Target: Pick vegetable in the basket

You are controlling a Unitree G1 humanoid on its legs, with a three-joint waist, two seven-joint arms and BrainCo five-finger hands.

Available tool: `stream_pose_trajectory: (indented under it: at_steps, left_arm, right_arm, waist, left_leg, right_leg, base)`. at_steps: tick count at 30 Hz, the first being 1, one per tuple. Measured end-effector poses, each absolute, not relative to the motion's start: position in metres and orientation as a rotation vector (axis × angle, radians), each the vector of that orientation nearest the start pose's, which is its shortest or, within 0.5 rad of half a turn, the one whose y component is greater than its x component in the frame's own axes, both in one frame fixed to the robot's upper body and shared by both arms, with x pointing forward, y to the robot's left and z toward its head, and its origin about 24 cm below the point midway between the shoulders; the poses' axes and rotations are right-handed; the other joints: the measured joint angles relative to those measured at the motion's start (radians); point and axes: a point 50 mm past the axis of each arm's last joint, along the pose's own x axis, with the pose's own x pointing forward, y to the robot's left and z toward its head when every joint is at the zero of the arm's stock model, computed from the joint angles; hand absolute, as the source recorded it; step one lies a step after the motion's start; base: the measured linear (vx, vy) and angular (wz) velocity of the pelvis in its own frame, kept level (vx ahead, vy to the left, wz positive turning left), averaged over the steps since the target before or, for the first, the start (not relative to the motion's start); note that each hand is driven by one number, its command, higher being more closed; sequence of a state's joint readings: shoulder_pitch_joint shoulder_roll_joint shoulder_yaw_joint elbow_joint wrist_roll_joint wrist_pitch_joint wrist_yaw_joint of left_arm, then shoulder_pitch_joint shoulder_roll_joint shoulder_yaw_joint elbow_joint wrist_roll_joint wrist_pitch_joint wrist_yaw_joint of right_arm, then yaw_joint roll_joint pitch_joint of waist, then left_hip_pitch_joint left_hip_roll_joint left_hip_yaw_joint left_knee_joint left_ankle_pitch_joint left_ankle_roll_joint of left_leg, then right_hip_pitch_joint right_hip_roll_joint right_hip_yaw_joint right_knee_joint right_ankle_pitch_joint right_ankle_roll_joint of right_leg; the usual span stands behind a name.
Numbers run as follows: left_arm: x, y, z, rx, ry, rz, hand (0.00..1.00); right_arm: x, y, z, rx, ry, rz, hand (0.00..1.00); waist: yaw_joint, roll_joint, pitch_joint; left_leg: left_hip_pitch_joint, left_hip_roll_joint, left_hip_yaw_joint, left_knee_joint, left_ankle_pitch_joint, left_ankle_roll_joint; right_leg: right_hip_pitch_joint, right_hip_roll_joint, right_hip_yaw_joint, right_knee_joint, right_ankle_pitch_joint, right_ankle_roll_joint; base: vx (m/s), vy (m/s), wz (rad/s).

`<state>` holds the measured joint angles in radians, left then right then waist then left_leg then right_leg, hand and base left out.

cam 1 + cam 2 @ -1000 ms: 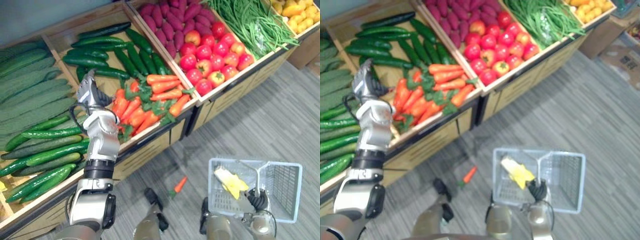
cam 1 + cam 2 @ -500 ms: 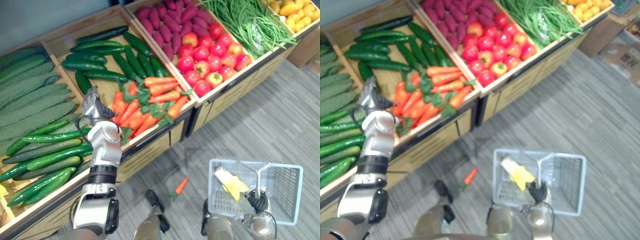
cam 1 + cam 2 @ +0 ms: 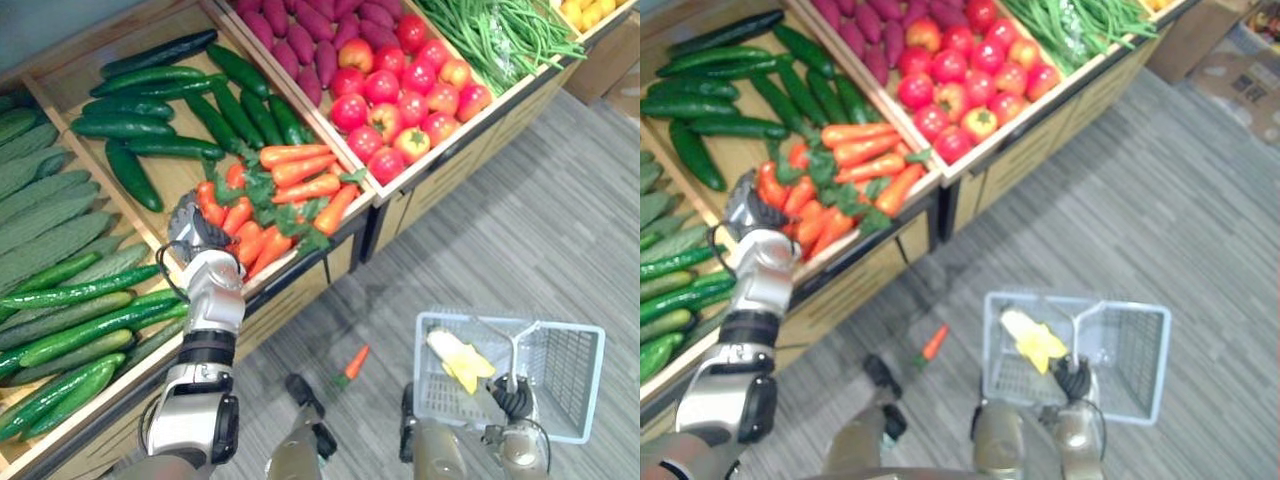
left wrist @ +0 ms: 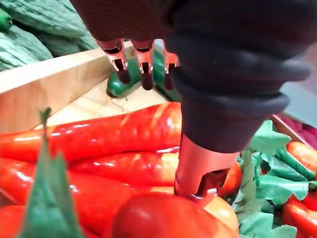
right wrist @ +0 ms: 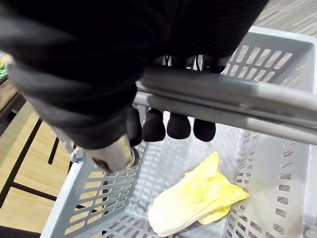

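Orange carrots (image 3: 285, 195) with green tops lie heaped in a wooden bin. My left hand (image 3: 200, 225) rests on the heap's near left end. In its wrist view the thumb (image 4: 198, 168) touches a carrot (image 4: 119, 131), while the fingers (image 4: 141, 64) hang apart above the bin floor, open. My right hand (image 3: 510, 400) is shut on the handle (image 5: 223, 99) of a grey plastic basket (image 3: 590, 390) low at the right. A yellow leafy vegetable (image 5: 198, 203) lies inside. One carrot (image 3: 352, 365) lies on the floor.
Cucumbers (image 3: 150, 120) fill the bins left of and behind the carrots. Red apples, purple sweet potatoes (image 3: 300, 35) and green beans (image 3: 490, 35) fill the bins to the right. The stand's wooden front (image 3: 300, 290) borders grey floor. A cardboard box (image 3: 1230, 60) stands far right.
The view has shifted. My left hand has moved from beside the carrots onto the heap's near left end. The right hand and basket have stayed put.
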<state>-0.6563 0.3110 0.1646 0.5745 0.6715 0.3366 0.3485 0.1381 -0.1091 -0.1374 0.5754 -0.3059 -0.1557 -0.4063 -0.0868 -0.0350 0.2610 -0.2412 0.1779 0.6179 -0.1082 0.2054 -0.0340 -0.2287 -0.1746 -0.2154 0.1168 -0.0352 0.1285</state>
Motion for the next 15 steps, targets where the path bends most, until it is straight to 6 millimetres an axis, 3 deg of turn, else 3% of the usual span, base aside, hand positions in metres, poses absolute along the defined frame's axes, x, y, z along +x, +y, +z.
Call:
stream_pose_trajectory:
  at_steps: [4, 15]
  left_arm:
    - [0.361, 0.260, 0.127, 0.885, 0.112, 0.656, 0.00]
    - [0.366, 0.273, 0.147, 0.855, 0.059, 0.749, 0.00]
  right_arm:
    - [0.171, -0.226, -0.080, -0.476, 0.467, -0.425, 1.00]
    - [0.176, -0.218, -0.077, -0.477, 0.436, -0.387, 1.00]
  waist:
    - [-0.019, -0.008, 0.001]
    - [-0.021, -0.046, 0.008]
  left_leg:
    - [-0.021, 0.006, 0.003, 0.000, 0.001, 0.001]
    - [-0.053, 0.018, 0.009, 0.000, 0.005, 0.000]
  right_leg:
    - [-0.026, 0.004, 0.005, 0.004, 0.000, -0.001]
    - [-0.066, 0.016, 0.017, 0.008, 0.001, -0.005]
  base:
    - [0.01, -0.065, -0.03]
    - [0.01, -0.070, -0.04]
